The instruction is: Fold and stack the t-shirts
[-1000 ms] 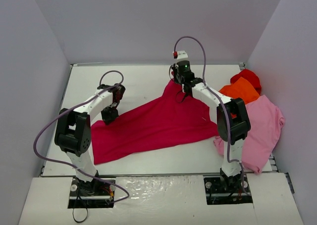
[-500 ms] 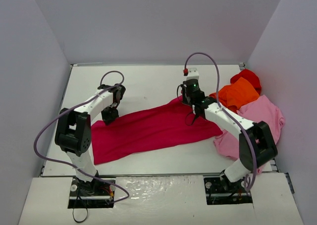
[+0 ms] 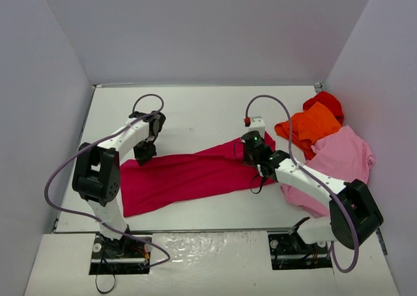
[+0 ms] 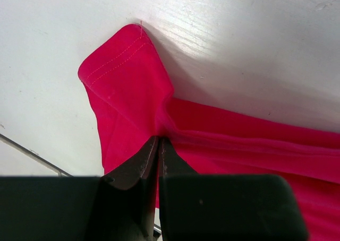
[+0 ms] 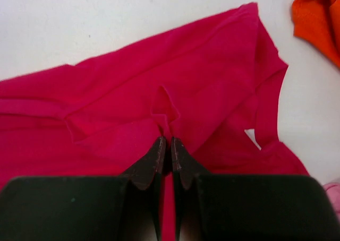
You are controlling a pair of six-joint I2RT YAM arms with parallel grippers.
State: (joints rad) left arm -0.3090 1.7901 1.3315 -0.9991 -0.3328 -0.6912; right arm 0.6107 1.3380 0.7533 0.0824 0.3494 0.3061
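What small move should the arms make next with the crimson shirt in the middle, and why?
Likely the right gripper should draw its pinched edge toward the near hem of the crimson shirt. Both grippers are shut on the cloth, the left gripper anchoring a far corner, and the fold looks only half made.

Bright, even, diffuse light fills the overhead view; the crimson t-shirt (image 3: 195, 172) throws almost no shadow, and the white table (image 3: 195, 113) beyond it looks slightly washed out. From the left wrist, a soft grey shadow hugs the shirt's far edge, with a mild sheen past it. Its stitching is sharp; nearer the lens than the shirt, the left gripper's two fingers blur into darkness
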